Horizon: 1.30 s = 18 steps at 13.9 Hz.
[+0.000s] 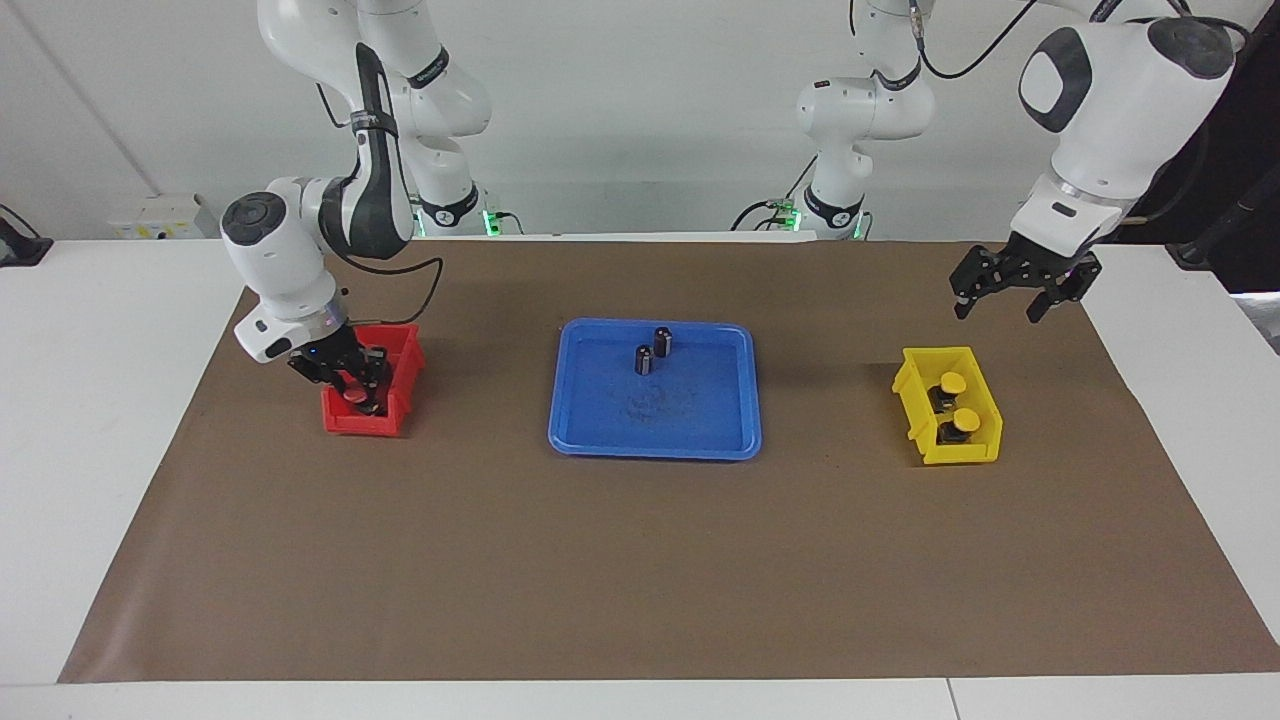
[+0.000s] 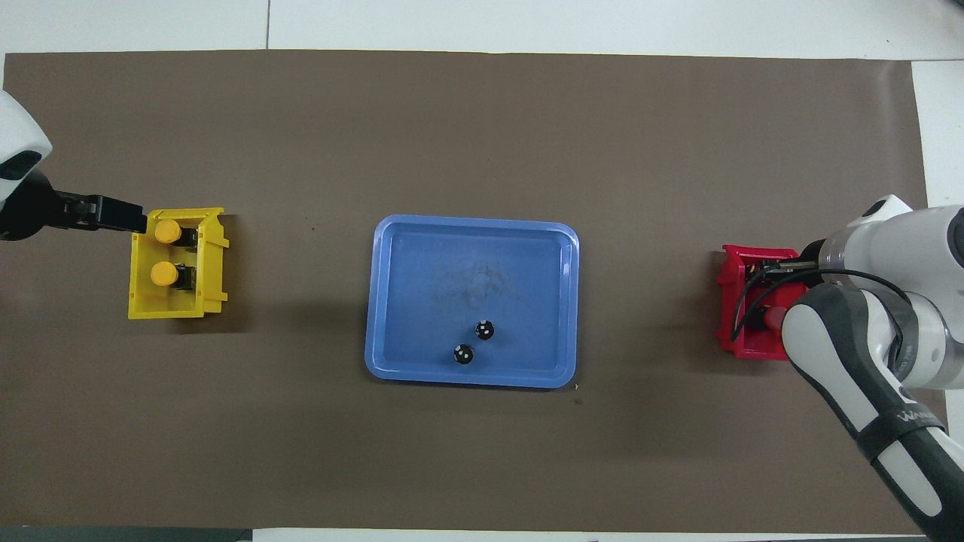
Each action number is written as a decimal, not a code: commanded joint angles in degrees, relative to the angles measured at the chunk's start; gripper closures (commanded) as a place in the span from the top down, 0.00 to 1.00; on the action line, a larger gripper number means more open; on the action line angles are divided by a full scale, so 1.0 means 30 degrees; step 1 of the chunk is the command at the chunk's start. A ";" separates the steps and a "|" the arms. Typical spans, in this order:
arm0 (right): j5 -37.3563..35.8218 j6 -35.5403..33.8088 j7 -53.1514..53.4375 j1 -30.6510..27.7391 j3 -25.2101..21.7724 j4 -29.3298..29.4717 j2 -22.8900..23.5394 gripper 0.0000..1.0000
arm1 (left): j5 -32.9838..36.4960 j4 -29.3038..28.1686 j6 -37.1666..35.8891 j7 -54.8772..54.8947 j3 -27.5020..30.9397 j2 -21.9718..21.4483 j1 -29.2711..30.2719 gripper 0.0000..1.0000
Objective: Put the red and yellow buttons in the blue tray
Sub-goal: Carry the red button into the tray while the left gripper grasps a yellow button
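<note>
Red button (image 1: 354, 395) (in red bin (image 1: 392, 425)) gripped by right fingers (image 1: 377, 368)

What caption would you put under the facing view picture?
Right gripper shut on a red button inside the red bin; left gripper open above the yellow bin.

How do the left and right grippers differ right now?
The right gripper is down inside the red bin, shut on a red button; the left gripper hangs in the air over the brown mat beside the yellow bin, open and holding nothing. Both yellow buttons sit untouched in their bin. Both grippers point down.
</note>
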 commanded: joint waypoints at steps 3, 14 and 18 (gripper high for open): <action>0.0093 -0.5383 -0.0526 -0.0043 0.0094 0.5288 0.1059 0.16 | 0.0208 -0.0484 0.3343 -0.0031 -0.0030 0.2752 0.0037 0.76; 0.0591 -0.7986 1.0683 0.8094 0.0123 1.2544 0.4253 0.14 | 0.0208 -0.2006 0.6805 -0.0001 -0.0030 0.4311 0.0946 0.60; 0.0213 -0.6372 1.4345 1.0819 0.0123 1.2833 0.5948 0.14 | 0.0208 -0.2446 0.6923 0.0174 -0.0030 0.4281 0.1356 0.61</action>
